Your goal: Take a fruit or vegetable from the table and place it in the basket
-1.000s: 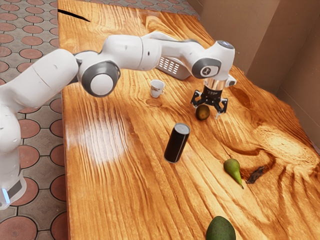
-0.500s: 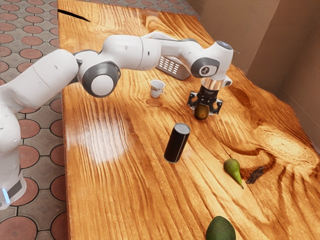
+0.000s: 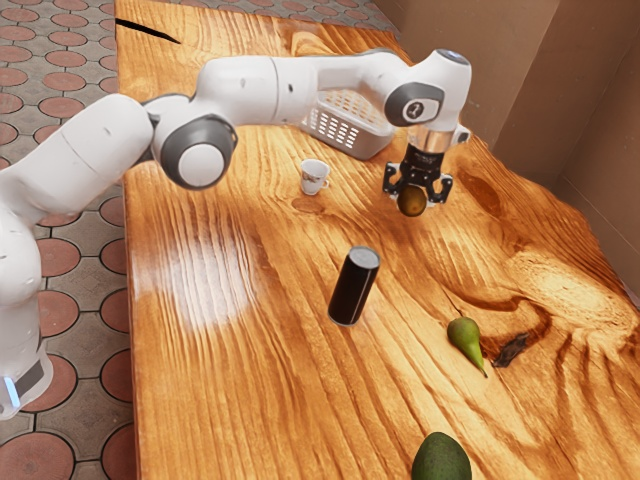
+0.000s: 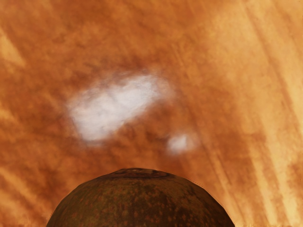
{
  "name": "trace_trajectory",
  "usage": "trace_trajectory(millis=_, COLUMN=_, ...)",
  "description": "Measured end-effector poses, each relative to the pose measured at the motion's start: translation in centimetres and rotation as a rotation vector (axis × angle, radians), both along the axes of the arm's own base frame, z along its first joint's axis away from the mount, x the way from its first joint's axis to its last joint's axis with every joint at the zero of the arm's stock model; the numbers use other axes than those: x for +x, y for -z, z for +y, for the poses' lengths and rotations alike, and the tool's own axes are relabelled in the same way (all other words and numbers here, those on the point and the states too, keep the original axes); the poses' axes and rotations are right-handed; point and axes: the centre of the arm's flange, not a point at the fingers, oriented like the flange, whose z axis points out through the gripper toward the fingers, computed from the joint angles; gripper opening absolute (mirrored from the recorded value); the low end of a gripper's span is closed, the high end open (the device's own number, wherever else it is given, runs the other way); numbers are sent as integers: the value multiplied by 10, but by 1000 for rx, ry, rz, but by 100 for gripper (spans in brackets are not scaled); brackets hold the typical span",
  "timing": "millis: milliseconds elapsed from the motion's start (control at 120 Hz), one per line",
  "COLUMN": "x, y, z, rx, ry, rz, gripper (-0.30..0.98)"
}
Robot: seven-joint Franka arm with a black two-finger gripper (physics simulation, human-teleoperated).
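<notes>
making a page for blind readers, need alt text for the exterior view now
A robot gripper holds a round brown fruit above a wooden table. A pale slotted basket stands beyond; a white cup, black can, green pear and dark green fruit also sit there.

Round brown fruit [image 3: 411, 202] held aloft; grey slotted basket [image 3: 368, 141] upright.

Exterior view high beside arm [image 3: 245, 90], facing obliquely down, wrist view close at tool [image 3: 414, 197], facing surface [image 3: 230, 390], brown fruit [image 4: 142, 203] shared, exterior's 2 o'clock
</notes>
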Motion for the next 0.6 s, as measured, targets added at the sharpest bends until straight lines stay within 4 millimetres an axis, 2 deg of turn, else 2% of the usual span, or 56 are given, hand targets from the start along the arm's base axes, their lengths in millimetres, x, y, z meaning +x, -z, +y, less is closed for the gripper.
trace_trajectory(millis=217, x=-7, y=-23, z=1, rx=11, ry=-28, rz=-3, gripper=27)
trace_trajectory(millis=300, x=-13, y=-39, z=11, rx=26, ry=-52, rz=-19, gripper=27)
trace_trajectory(millis=383, x=-23, y=-58, z=50, rx=72, ry=-126, rz=-43, gripper=27)
trace_trajectory(millis=492, x=-48, y=-74, z=124, rx=102, ry=-257, rz=-57, gripper=25)
trace_trajectory(millis=600, x=-75, y=-86, z=187, rx=111, ry=-378, rz=-74, gripper=25)
